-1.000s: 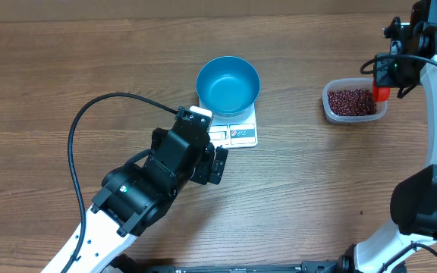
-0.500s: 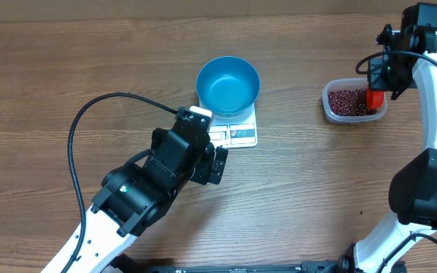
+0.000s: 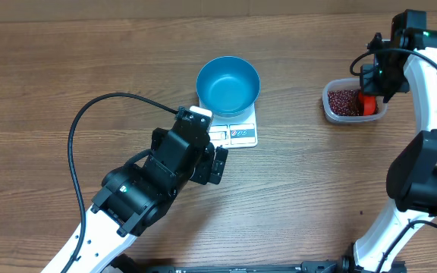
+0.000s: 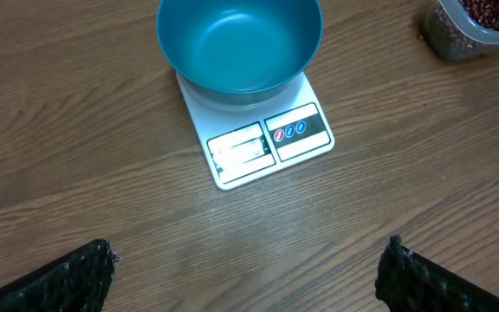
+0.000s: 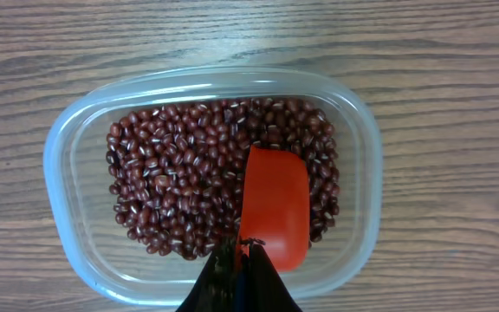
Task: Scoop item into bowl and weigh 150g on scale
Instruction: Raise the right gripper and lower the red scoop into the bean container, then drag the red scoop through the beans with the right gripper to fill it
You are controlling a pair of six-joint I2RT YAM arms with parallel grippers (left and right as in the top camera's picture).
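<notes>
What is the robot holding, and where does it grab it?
The right gripper pinches a red scoop by its near end, over the beans. The left gripper is open, holding nothing.

Tabletop (image 3: 51, 68): wood grain, matt. Bowl (image 4: 236, 43): smooth, soft sheen inside. Scale (image 4: 249, 156): smooth white plastic. Tub (image 5: 63, 173): clear glossy plastic. Scoop (image 5: 275, 204): smooth red plastic.

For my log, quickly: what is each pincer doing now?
Left pincer: open, holding nothing.
Right pincer: closed on the red scoop.
</notes>
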